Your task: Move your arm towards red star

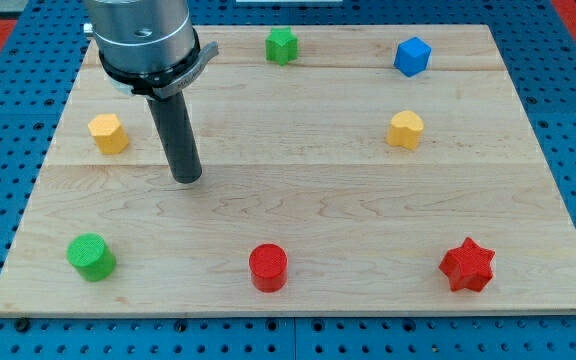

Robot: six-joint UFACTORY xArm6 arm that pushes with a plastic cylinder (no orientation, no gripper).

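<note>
The red star (467,265) lies on the wooden board near the view's bottom right. My tip (187,178) is at the end of the dark rod, left of the board's middle, far to the left of and above the red star. It touches no block. The nearest block is a yellow hexagonal block (109,133), to the tip's left.
A red cylinder (268,267) sits at the bottom middle, a green cylinder (91,257) at the bottom left. A green block (282,45) is at the top middle, a blue cube (412,56) at the top right, a second yellow block (405,130) below it. The wooden board (528,180) lies on a blue pegboard.
</note>
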